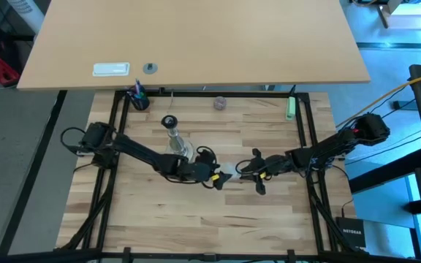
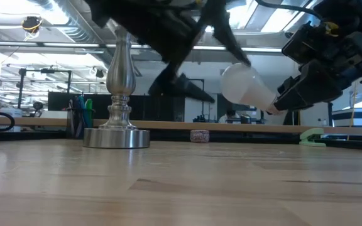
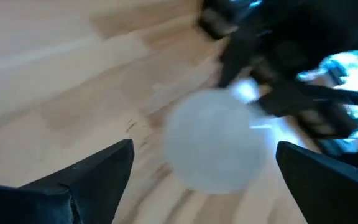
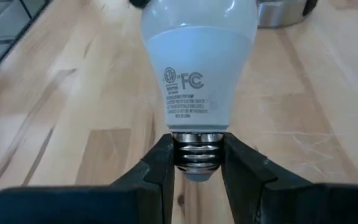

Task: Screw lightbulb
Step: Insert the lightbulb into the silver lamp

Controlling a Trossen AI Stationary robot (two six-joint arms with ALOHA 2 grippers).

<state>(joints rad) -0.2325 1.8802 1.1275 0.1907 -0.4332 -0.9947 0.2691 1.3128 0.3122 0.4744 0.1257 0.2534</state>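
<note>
The white frosted lightbulb (image 1: 227, 175) is in the air above the table's middle, its round head toward the left arm. My right gripper (image 4: 197, 167) is shut on its silvery threaded base. My left gripper (image 3: 207, 171) is open, with one finger on either side of the bulb's round head (image 3: 213, 146) and a gap showing on both sides. The silvery stand (image 1: 172, 135) rests upright on its round base (image 2: 116, 138) at the far left of the grippers, with its socket top out of the low view. My right gripper pinches the bulb's threaded base (image 4: 197, 151) between its two fingers, near their free ends. The fingers come slanting down from the table's right and lie at an angle to the bulb's axis. The bulb (image 2: 244, 85) is lifted clear of the table and tilted, with its round head toward the left and slightly up.
A small purplish-grey round object (image 1: 219, 103) and a green item (image 1: 291, 109) lie near the table's far edge. A cup of pens (image 1: 139, 98) stands at the far left corner. Bare wood (image 1: 210, 219) lies toward the near edge.
</note>
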